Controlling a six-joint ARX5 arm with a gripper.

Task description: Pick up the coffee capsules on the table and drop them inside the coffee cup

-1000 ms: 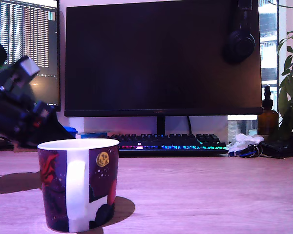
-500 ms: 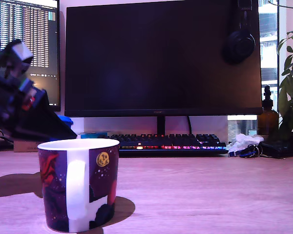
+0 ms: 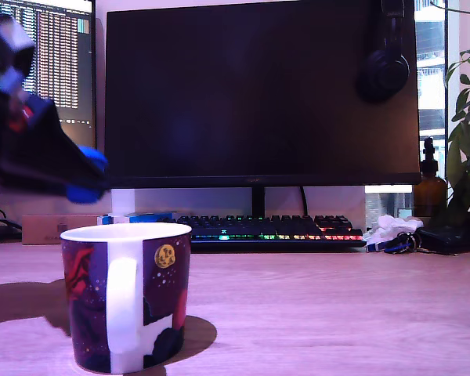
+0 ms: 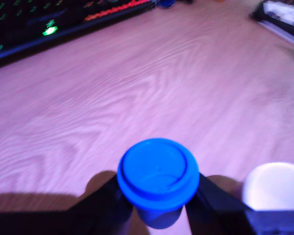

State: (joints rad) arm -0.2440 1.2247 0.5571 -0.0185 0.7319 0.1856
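I have one counter [image 3: 337, 305] under the rig, light wood grain with a pink cast, filling the lower half of the exterior view. On it, at the lower left of that frame, stands one cup [image 3: 125, 296], upright, dark purple with red swirls, a gold moon disc and a white handle facing the camera. From this low angle I cannot see inside it. In the wrist view only its white rim shows, at the lower right corner, and whether anything lies in it I cannot tell.

I count one blue capsule [image 4: 158, 177]. My gripper [image 3: 84, 174] sits blurred at the upper left of the exterior view, above the cup's rim and apart from it. In the wrist view its two dark fingers [image 4: 112, 205] press in on either side of the capsule, closed down to the capsule's width, with the capsule clear of the counter and its wide flat face toward the camera.

Along the back I see one dark monitor [image 3: 258, 94], one lit keyboard [image 3: 270, 227] and one brown bottle [image 3: 429, 188] at the right edge.
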